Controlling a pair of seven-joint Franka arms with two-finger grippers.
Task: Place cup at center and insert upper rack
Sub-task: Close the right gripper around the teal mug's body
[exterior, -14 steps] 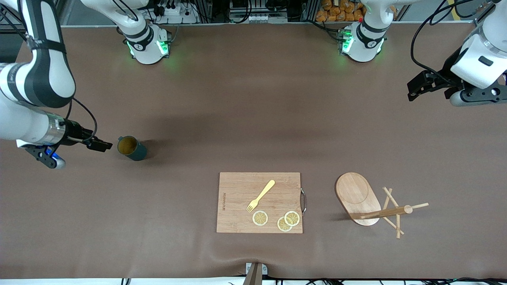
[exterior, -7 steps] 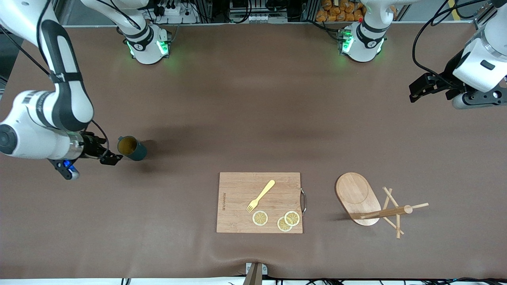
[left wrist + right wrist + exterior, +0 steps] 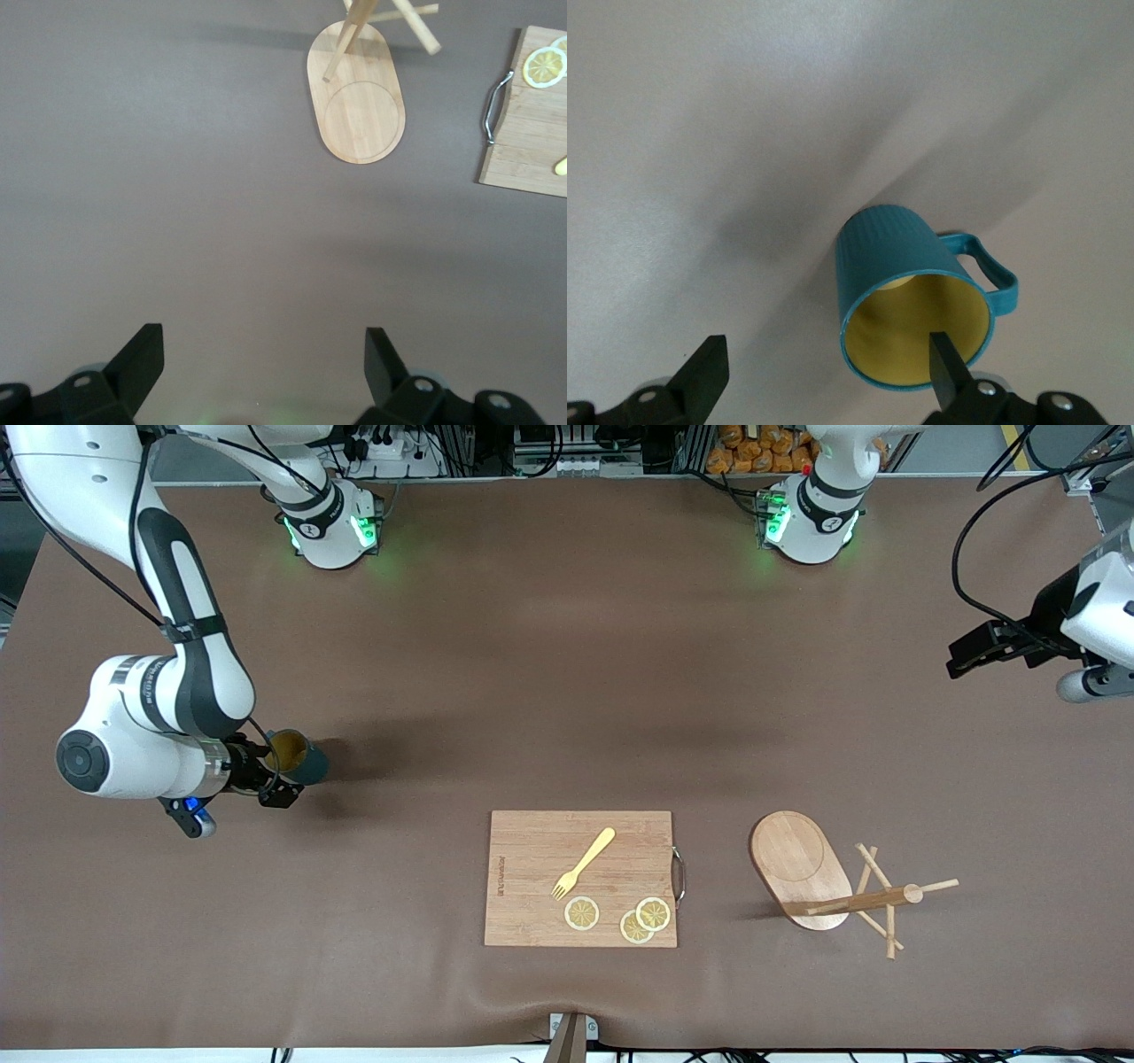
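The dark teal cup (image 3: 306,760) stands upright on the brown mat toward the right arm's end of the table. In the right wrist view the cup (image 3: 899,257) shows its ribbed side, loop handle and yellowish inside. My right gripper (image 3: 275,772) is open at the cup. One fingertip (image 3: 946,363) is over the cup's mouth, the other is outside, and the rim wall lies between them (image 3: 828,367). The wooden rack (image 3: 802,866) with oval base, post and pegs stands toward the left arm's end. My left gripper (image 3: 966,657) hangs open and holds nothing (image 3: 264,356). The rack's base (image 3: 356,93) shows ahead of it.
A rectangular wooden cutting board (image 3: 532,903) with a metal handle lies between the cup and the rack, nearer to the front camera. It carries a yellow fork (image 3: 585,861) and lemon slices (image 3: 582,913). The board's edge (image 3: 523,133) shows in the left wrist view.
The right arm has swung in, bringing its open gripper from beside the cup to the cup's rim. The left gripper has drifted toward the left arm's end of the table.
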